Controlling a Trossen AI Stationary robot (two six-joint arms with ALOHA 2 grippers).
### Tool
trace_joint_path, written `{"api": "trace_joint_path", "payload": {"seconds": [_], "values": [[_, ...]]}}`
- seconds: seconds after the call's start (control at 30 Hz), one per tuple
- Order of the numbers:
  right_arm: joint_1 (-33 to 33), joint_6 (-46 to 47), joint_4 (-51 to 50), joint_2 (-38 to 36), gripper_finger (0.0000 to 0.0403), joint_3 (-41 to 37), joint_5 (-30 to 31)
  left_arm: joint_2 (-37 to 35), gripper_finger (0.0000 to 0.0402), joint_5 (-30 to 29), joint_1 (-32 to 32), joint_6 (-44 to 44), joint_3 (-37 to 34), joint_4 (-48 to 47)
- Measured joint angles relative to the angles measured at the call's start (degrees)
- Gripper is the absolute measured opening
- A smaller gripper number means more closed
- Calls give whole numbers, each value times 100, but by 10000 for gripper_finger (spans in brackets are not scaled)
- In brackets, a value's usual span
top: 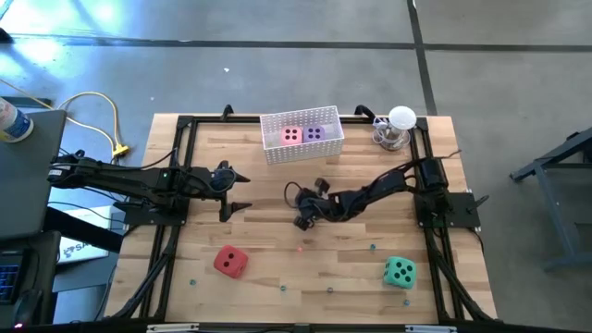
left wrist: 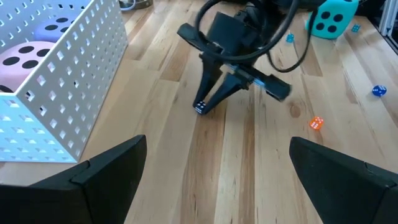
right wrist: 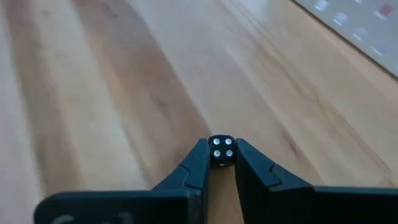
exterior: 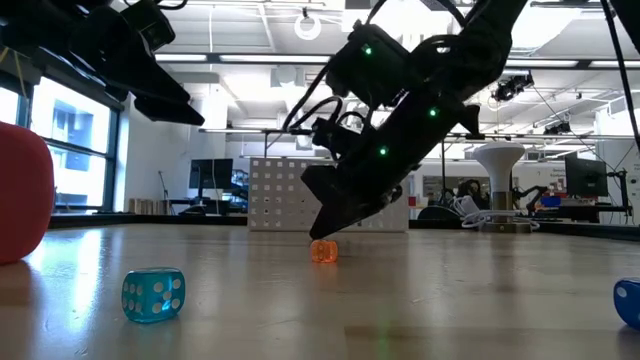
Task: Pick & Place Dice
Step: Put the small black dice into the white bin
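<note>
We see the right pincer [right wrist: 221,163] down at the middle of the desk [top: 277,199], its tips pinched tight on a small black die [right wrist: 221,150] with white pips, four of them facing the wrist camera. From the left wrist view the same small black die [left wrist: 200,107] sits right at the desk surface between those tips. The left pincer [top: 236,191] hangs wide apart over the left side of the desk, gripping nothing. In the white perforated basket [top: 302,149] at the far edge we spot the pink die [top: 291,135] and the purple die [top: 315,133] side by side. The red die [top: 230,262] lies near the front left, the teal-green die [top: 400,272] near the front right. A tiny orange die [exterior: 323,250] sits just beside the right pincer, and a small clear blue die [exterior: 153,295] lies nearer the low camera.
</note>
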Motion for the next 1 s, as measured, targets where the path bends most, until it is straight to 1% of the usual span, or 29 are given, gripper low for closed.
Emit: {"api": "trace_joint_path", "payload": {"seconds": [0.13,0.23,0.3,0.37,0.5,0.67,0.77,0.87,1.0], "values": [[16,-238,-130,-271,38,152,-7,-1,386,-2,2,43,0,0],[-27,-450,-421,-620,39,240,63,-2,386,-2,0,142,2,10],[-88,-652,-498,-968,38,276,100,0,386,-2,2,145,2,23],[-177,-844,-485,-1338,38,289,263,-2,386,-2,2,150,7,89],[-493,-1194,-680,-2000,39,285,473,-7,386,-2,26,115,7,253],[-1139,-1328,-733,-2564,38,292,471,-7,386,-2,28,104,7,565],[-1597,-1191,-898,-2598,39,292,470,-7,386,-2,31,104,7,734],[-2029,-808,-1226,-2583,39,287,416,-7,386,-2,9,71,7,752],[-2383,-258,-1615,-2420,40,289,368,-7,386,-2,2,100,7,750]]}}
